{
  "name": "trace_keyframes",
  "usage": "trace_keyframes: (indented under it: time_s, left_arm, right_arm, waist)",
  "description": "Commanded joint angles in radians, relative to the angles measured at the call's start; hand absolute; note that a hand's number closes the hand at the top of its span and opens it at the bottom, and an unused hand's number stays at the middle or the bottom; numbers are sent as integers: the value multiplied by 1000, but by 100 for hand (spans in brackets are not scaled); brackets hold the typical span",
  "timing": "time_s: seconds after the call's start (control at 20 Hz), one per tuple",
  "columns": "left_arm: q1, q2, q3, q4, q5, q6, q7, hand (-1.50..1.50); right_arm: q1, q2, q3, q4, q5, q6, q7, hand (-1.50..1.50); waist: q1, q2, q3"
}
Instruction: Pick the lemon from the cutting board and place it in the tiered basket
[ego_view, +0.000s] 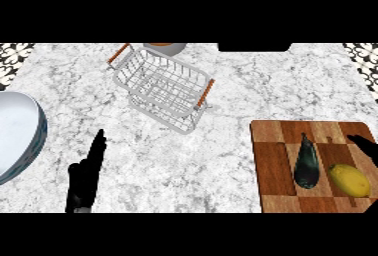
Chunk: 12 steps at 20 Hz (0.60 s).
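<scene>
The lemon (349, 180) lay on the cutting board (277, 165), toward the board's right side, with 1 dark eggplant (307, 162) just beside it on the left. It looked light, firm and smooth-skinned, apt to roll, so a grasp across its middle seemed best. The right hand (365, 146) showed at the board's right edge, near the lemon; whether it was released or clenched I could not tell. The tiered basket (164, 87) stood well apart, up and left of the board. The left hand (85, 177) rested far left of the board, fingers straight, holding nothing.

The right hand (365, 146) is cut off by the right edge; the bowl (18, 132) by the left edge.
</scene>
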Motion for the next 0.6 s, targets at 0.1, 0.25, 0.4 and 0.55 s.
trace_keyframes:
  time_s: [0.1,0.25,0.4,0.55]
  left_arm:
    - [18,11,33,10,6,-33,-7,0]
    - [-30,-5,54,67,14,-45,-22,0]
    - [-7,-19,50,62,4,-45,-39,0]
    - [-17,-42,18,16,-41,-3,29,0]
  right_arm:
    - [32,52,-4,73,83,-20,-47,-150]
    - [-62,66,-21,143,77,37,-39,-150]
    - [-39,103,-14,157,114,12,-56,-150]
    - [-32,121,-1,208,143,-17,-95,-150]
  waist:
    - [-1,2,-2]
    - [1,3,-2]
    - [0,2,-2]
    - [0,2,-2]
